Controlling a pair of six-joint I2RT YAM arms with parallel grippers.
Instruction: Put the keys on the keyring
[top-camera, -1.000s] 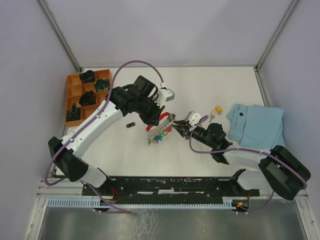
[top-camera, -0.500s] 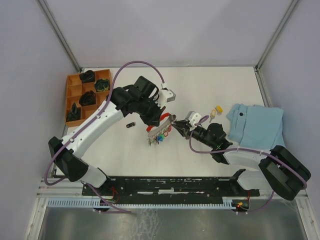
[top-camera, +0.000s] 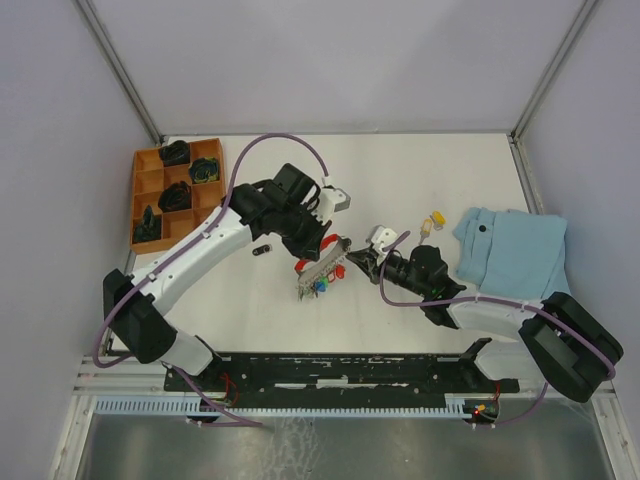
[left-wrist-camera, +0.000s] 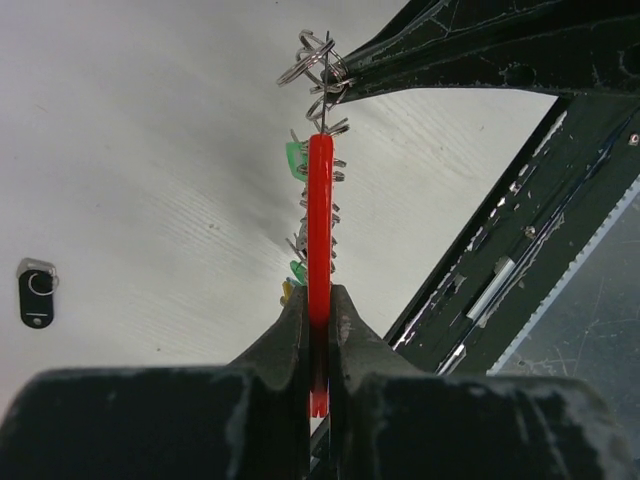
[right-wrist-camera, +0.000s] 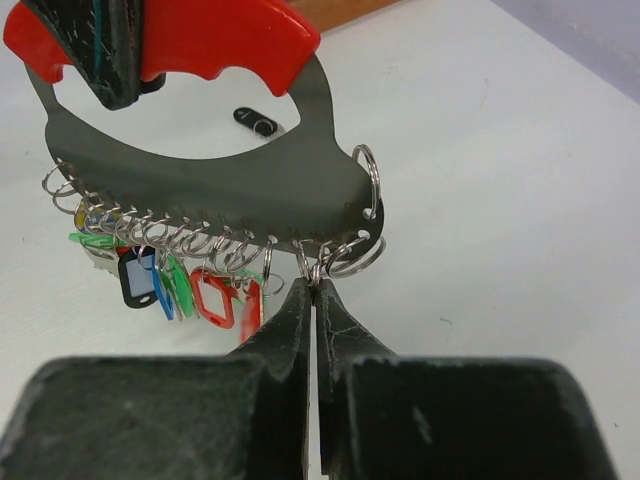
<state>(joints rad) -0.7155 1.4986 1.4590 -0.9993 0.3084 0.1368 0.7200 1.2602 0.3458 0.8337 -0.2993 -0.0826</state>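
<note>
Flat grey metal keyring (right-wrist-camera: 200, 190), red grip (right-wrist-camera: 220, 40).
I see left tool (left-wrist-camera: 318, 302) clamped on the grip (edge-on); right tool (right-wrist-camera: 313, 290) pinching a wire ring (right-wrist-camera: 345, 257).

This is a robotics lab test cell. A white surface (top-camera: 420, 170) sits inside plain grey enclosure panels (top-camera: 330, 60) joined by metal corner struts (top-camera: 121, 70). Two robot arms (top-camera: 200, 245) are bolted to a black slotted rail (top-camera: 340, 363) at the near edge, with purple cables (top-camera: 275, 136) looping above them. An orange compartment tray (top-camera: 136, 200) stores black parts.
</note>
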